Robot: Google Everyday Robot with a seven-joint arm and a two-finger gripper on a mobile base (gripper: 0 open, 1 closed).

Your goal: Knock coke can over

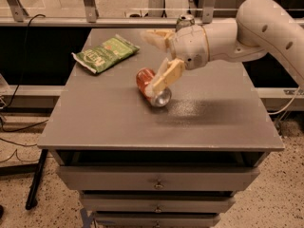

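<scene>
The red-orange aluminium coke can (144,80) lies on its side mid-way across the grey drawer bench (213,118). The cream two-finger claw (159,56) is spread, its lower finger across the can. Light, thin-walled and slick, the can probably rolls easily; push its side, no grip needed.

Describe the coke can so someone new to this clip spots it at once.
On the grey table, look near the middle, under the robot's open claw, whose lower finger crosses it. The coke can lies on its side, red-orange with a silver end toward the camera; the pale can at the back sits mostly hidden behind the arm, and the green bag is flat.
</scene>
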